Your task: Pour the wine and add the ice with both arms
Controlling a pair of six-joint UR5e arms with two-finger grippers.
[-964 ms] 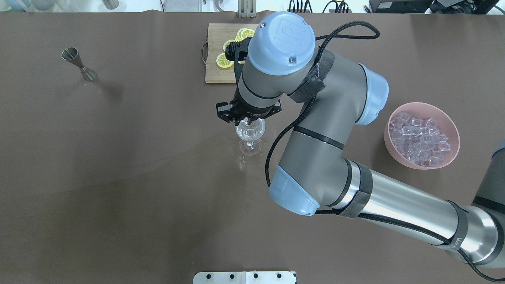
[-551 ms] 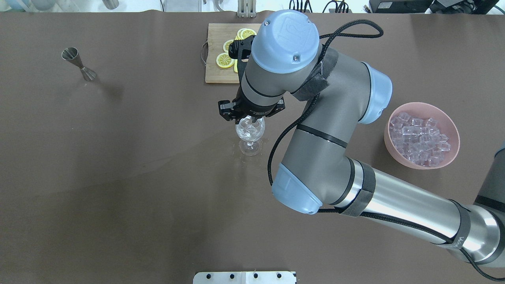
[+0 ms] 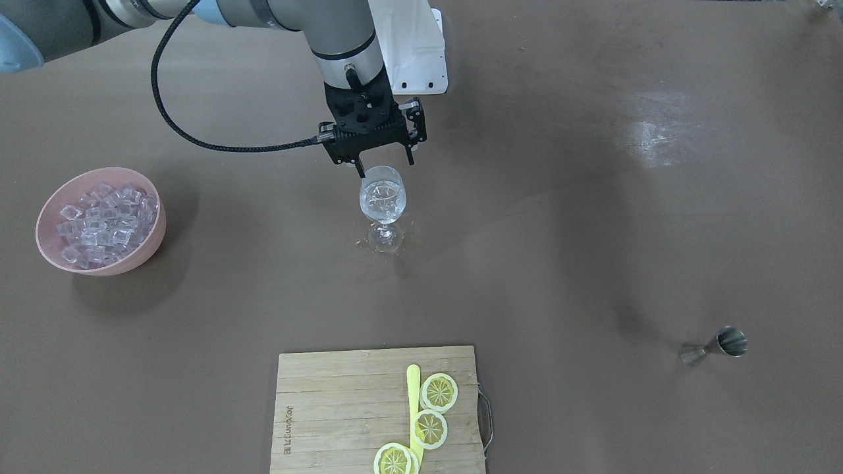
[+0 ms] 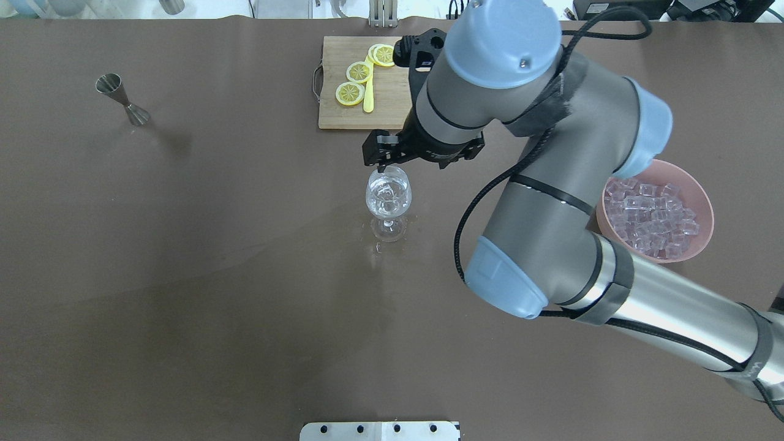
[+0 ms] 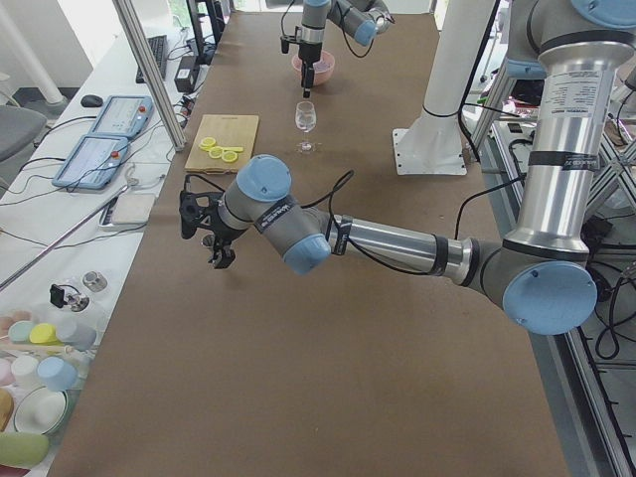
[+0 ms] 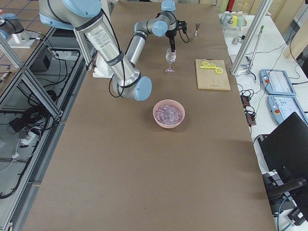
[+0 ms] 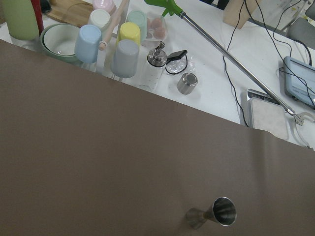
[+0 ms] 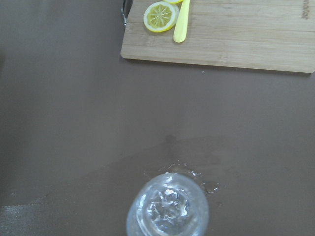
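While hovering wide open and empty just above the glass (image 3: 382,197), facing, as the right gripper (image 3: 386,166), the ice (image 4: 649,214) heaped in the bowl (image 4: 705,205), lying well apart at four o'clock in the overhead view, far nearer than the left gripper (image 5: 219,256); failing to tell that one's opening.

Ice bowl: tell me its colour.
The bowl is plain pale pink, with no pattern; the overhead exterior view shows it best.

Brown table (image 4: 184,306) bearing a wine glass (image 4: 388,199) at centre, wet spots (image 4: 378,248) around its foot. Pink bowl (image 4: 658,163) of ice (image 4: 652,214) at right, cutting board (image 4: 343,116) at far edge, steel jigger (image 4: 122,99) far left.
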